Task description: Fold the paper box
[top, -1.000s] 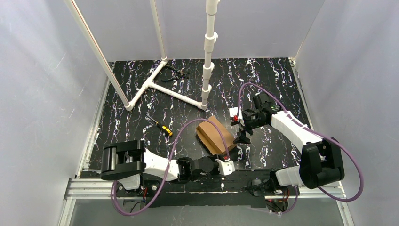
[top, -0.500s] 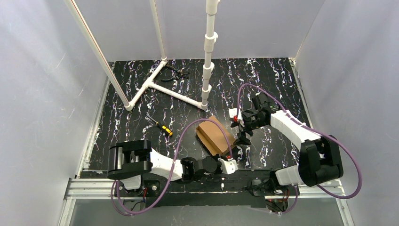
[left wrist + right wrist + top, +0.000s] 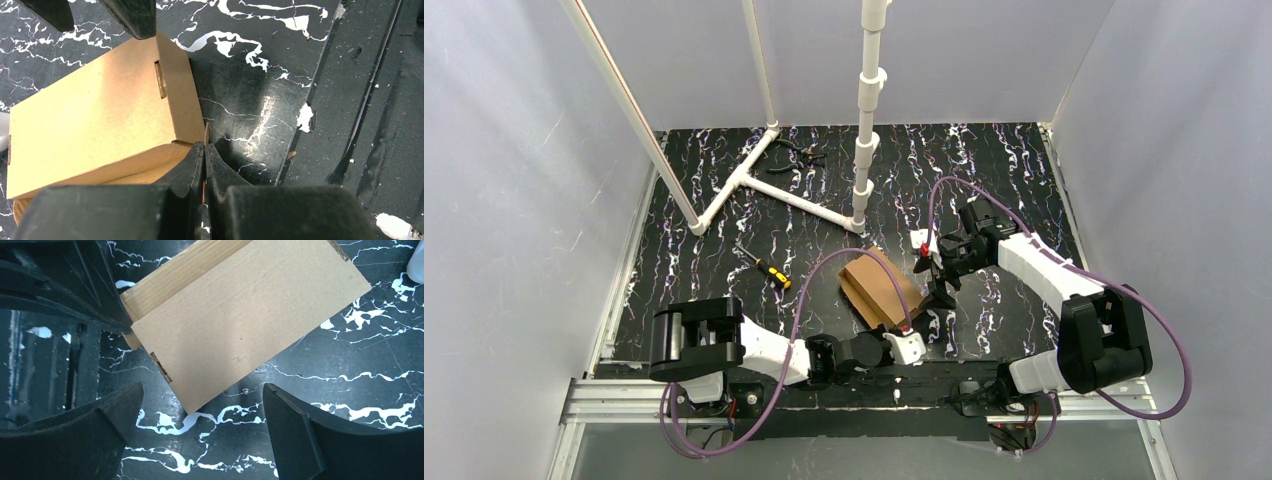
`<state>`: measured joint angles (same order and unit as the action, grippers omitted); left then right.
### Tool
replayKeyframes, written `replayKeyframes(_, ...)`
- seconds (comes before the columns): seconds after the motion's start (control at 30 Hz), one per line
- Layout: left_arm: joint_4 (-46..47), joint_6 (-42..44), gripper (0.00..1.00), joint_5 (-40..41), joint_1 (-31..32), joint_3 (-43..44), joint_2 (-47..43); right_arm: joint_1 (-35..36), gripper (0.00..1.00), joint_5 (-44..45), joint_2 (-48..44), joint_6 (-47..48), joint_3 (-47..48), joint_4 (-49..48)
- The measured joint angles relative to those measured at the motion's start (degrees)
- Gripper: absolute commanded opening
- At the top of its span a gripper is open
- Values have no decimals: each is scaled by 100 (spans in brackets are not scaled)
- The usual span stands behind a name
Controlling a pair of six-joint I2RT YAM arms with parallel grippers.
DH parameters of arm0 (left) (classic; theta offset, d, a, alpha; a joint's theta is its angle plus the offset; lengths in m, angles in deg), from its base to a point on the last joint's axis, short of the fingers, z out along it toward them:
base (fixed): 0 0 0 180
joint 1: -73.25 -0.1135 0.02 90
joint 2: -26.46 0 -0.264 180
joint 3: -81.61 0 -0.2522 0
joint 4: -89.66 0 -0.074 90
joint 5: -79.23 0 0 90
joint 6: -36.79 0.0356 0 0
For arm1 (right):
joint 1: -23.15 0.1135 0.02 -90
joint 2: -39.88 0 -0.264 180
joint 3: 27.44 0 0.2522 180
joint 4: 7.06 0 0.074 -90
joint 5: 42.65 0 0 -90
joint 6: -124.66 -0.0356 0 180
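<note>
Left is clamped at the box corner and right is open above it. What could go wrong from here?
1. The left gripper seems to pinch only a thin cardboard sliver at the paper box near corner. Pulling could tear it or drag the box.
2. The right gripper hangs open over a neighbouring corner. Pressing down off-centre could tip or skid the box.
3. The lid's long edge looks not fully seated, so it may spring open.

One paper box (image 3: 879, 287), one screwdriver (image 3: 771, 271), one pair of pliers (image 3: 801, 152), one white pipe frame (image 3: 794, 198)
</note>
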<state>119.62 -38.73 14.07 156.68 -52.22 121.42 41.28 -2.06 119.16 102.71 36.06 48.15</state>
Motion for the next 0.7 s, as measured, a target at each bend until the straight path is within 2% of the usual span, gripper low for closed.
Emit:
replayKeyframes(0.2,33,-234,0,111,0,-170,-151,52,98,-273,-7,-138,133,120)
replayKeyframes(0.47,269,-358,0,175,0,-485,-330,610,94,-186,-9,1255,-61,468)
replayKeyframes(0.7,439,-391,0,177,0,-658,-409,879,82,46,-22,2009,-514,114)
